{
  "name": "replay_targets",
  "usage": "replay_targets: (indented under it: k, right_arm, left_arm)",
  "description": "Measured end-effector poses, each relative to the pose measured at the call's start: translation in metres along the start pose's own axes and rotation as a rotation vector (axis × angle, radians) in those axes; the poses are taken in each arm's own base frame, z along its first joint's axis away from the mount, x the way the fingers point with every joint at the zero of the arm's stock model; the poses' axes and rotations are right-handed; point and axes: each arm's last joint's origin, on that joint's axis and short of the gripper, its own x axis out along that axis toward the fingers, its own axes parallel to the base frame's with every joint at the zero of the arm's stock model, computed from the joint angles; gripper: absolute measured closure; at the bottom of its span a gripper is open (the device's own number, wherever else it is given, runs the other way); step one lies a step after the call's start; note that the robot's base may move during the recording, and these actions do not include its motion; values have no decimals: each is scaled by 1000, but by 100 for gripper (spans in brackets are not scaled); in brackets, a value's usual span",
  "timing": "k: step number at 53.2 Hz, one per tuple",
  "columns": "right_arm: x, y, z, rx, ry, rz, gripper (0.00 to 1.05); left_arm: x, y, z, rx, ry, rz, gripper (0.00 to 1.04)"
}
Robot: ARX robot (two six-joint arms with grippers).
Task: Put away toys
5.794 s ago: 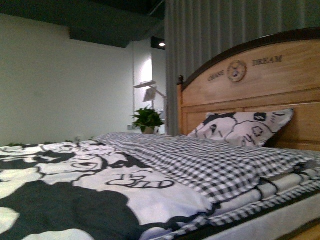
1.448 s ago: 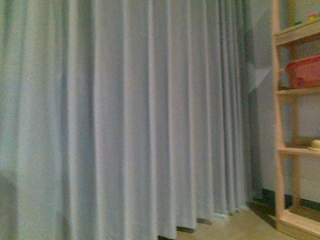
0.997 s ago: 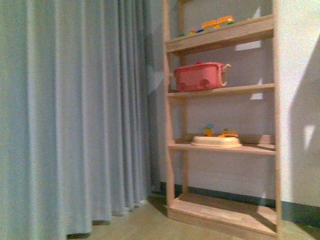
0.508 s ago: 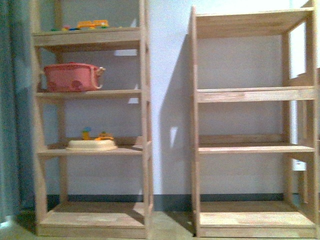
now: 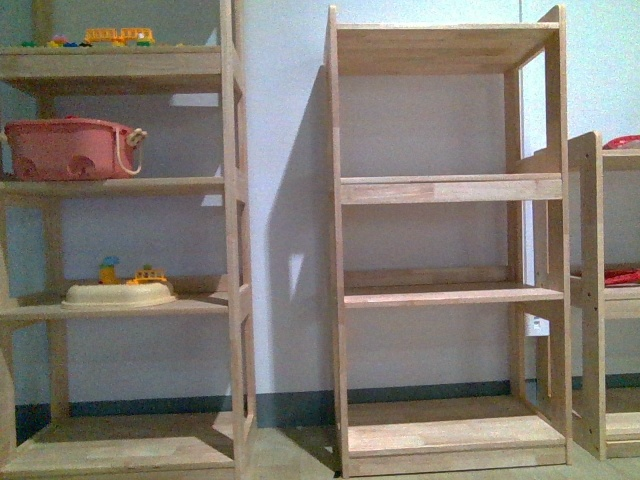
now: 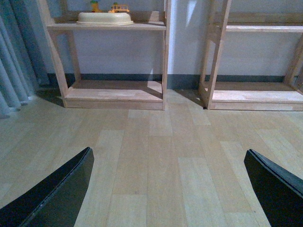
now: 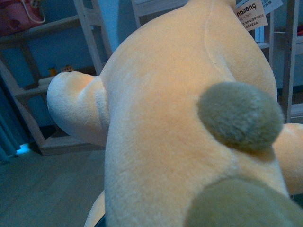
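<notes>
A pale wall [image 5: 285,150] and a light wood-plank floor [image 6: 156,156] frame the scene. Three open wooden shelf units stand side by side against the wall. These are the left shelf unit [image 5: 236,250], the middle shelf unit [image 5: 450,188] straight ahead in the front view, and a lower third unit [image 5: 585,300] cut off at the right edge. A grey-blue curtain [image 6: 14,61] hangs just beside the left unit, seen only from the two wrists.

The task's toy, an orange-yellow plush animal [image 7: 165,132] with grey-brown patches, fills the right wrist view. It sits close against that camera and clear of the floor, with the shelves behind it. The right claw is hidden by the plush, so it cannot be told whether it is clamped on the toy.

The left claw [image 6: 168,152] hangs above bare floor and faces the feet of the shelf units. Its two black fingers [image 6: 61,194] stand wide apart with nothing between them.

On the left shelf unit, a pink basket [image 5: 65,150] with a rope handle sits on the second shelf. One shelf lower, a cream dish [image 5: 118,294] carries small coloured toy pieces [image 5: 150,274]. A yellow toy vehicle [image 5: 120,36] rests on the top shelf. Something red [image 5: 622,142] lies on top of the third unit. A printed paper tag [image 7: 251,14] shows at the plush's upper edge.
</notes>
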Motion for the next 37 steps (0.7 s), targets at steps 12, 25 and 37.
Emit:
replay_targets:
  k: [12,25,37]
  right_arm:
    - [0,0,0,0,0,-1,85]
    - [0,0,0,0,0,0,85]
    - [0,0,0,0,0,-1,85]
  left_arm:
    - [0,0,0,0,0,0,6]
    - [0,0,0,0,0,0,6]
    - [0,0,0,0,0,0,6]
